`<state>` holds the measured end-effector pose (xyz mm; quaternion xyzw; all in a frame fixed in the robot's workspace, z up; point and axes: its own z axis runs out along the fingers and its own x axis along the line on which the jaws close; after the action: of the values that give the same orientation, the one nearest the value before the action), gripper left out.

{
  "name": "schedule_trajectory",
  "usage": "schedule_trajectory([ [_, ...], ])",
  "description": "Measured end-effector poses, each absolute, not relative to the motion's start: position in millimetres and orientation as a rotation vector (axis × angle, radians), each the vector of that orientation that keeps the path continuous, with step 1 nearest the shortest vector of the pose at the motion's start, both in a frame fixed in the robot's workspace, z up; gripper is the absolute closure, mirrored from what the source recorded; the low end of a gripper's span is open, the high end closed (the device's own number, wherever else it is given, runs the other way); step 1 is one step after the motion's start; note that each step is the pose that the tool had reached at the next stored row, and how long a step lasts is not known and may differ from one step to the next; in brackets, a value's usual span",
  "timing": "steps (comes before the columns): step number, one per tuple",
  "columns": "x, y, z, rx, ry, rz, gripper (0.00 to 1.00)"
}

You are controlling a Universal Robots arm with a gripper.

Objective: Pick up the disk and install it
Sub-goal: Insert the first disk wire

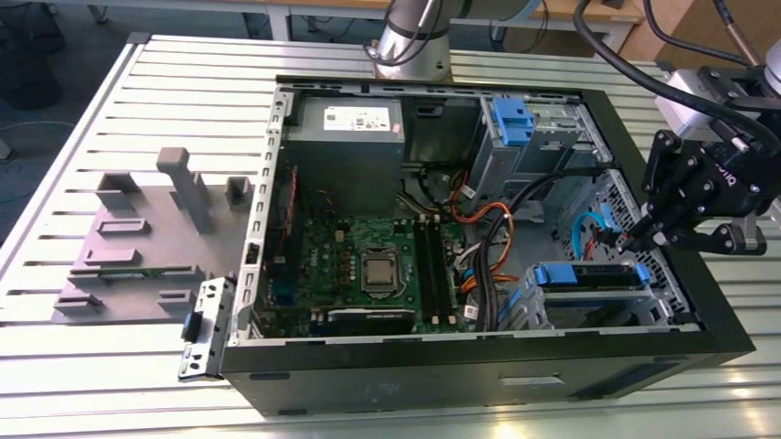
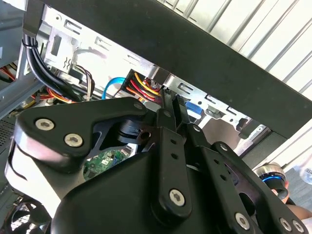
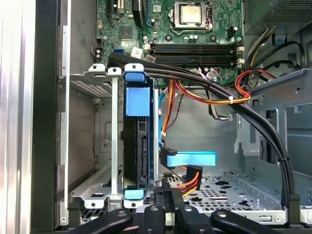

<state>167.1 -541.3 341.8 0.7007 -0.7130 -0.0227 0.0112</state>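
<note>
- Slatted metal table (image 1: 146, 91) carrying an open computer case (image 1: 488, 366).
- Disk (image 3: 138, 146) sits edge-up in the grey drive cage (image 3: 92, 146), blue carrier around it.
- End effector (image 1: 637, 240) hangs just beside the cage, fingers (image 2: 171, 117) closed on a cable connector; the disk's long axis runs away from it.

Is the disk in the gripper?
No. In the first wrist view the disk sits in the drive bay, apart from the gripper.
</note>
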Motion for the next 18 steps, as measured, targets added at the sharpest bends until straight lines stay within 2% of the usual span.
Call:
schedule_trajectory([
  [18, 154, -551, 341, 2.186, -2.224, -0.072, 0.83],
])
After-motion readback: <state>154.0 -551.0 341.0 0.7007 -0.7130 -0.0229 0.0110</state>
